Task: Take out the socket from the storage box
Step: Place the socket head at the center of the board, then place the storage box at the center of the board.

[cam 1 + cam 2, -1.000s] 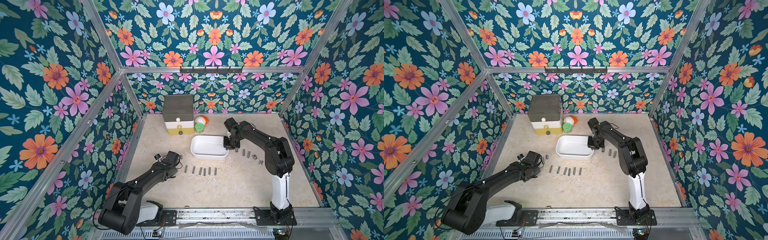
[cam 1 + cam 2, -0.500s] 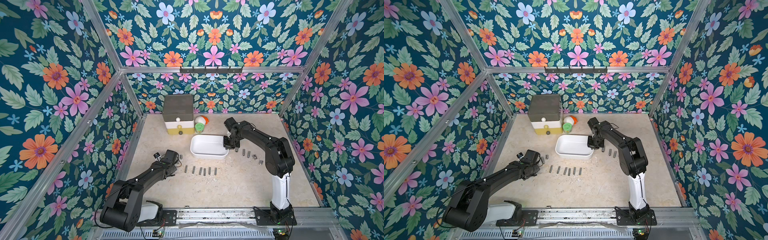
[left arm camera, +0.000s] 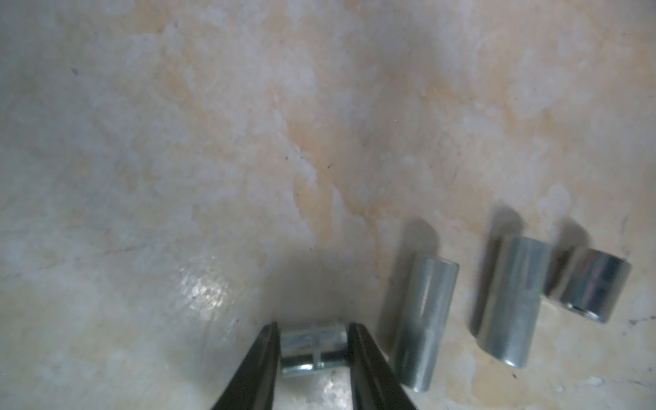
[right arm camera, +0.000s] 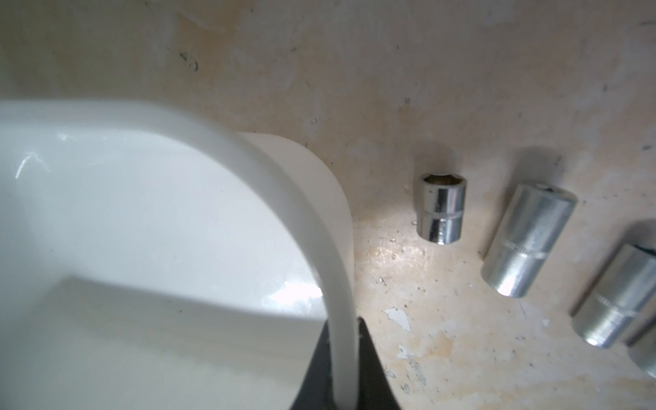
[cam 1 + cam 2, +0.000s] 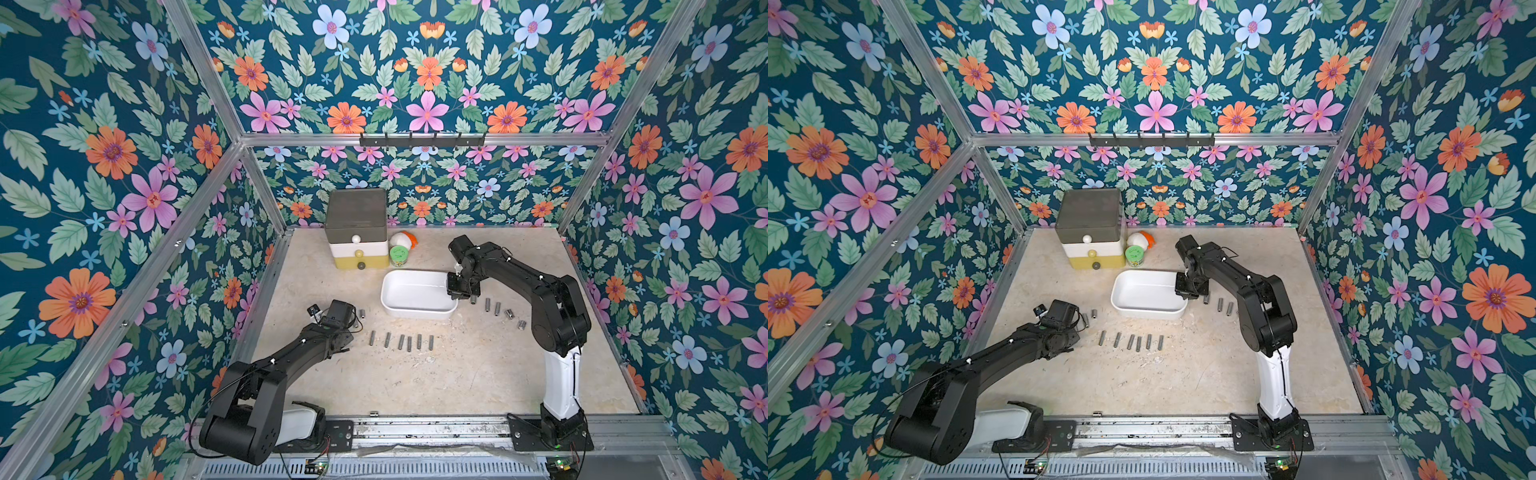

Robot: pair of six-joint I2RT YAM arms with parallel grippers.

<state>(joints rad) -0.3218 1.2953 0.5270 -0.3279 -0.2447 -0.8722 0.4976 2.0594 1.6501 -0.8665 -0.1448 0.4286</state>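
Observation:
The storage box (image 5: 415,311) (image 5: 1147,311) is a shallow white tub mid-table; its inside shows only bare white. My right gripper (image 4: 342,328) (image 5: 459,291) is shut on the rim (image 4: 284,177) at the box's right end, one finger inside and one outside. At the left of the table, my left arm (image 5: 332,318) reaches down. In the left wrist view my left gripper (image 3: 312,324) has a short steel socket (image 3: 312,351) between its fingers, which rest against both ends, low over the table. Beside it lie three more sockets (image 3: 420,319).
Several sockets lie in a row (image 5: 401,340) (image 5: 1131,341) in front of the box, and several more (image 5: 496,307) (image 4: 442,209) to its right. A grey, white and yellow drawer tower (image 5: 357,232), a green can (image 5: 400,254) and a white-orange object (image 5: 402,240) stand at the back.
My left wrist has shifted slightly to the left and away from the front edge. The right arm and the box have not moved.

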